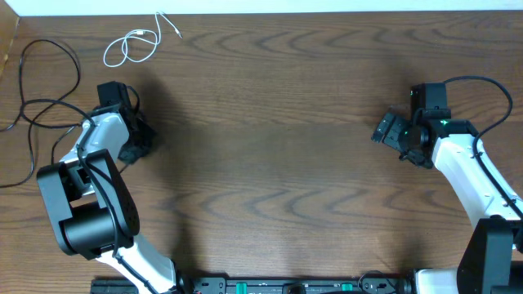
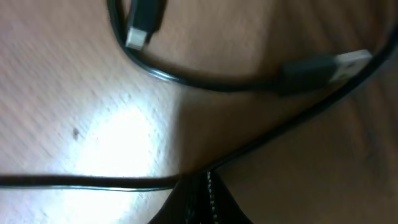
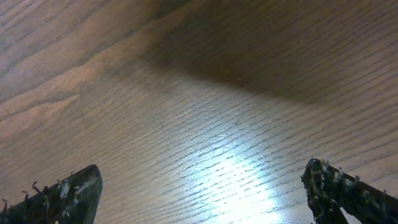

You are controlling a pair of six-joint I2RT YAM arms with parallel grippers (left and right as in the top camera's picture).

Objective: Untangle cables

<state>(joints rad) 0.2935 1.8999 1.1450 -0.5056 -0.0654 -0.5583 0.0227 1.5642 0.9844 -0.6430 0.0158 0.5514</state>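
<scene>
At left, tool (image 2: 207,179) tight on cable (image 2: 93,182)

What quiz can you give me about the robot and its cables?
1. True or false: the right claw holds a cable.
2. Where is the white cable? A) far left corner B) middle C) under the right arm
3. Which claw is shut on a black cable?
Key: 1 false, it is open; 2 A; 3 the left claw.
</scene>
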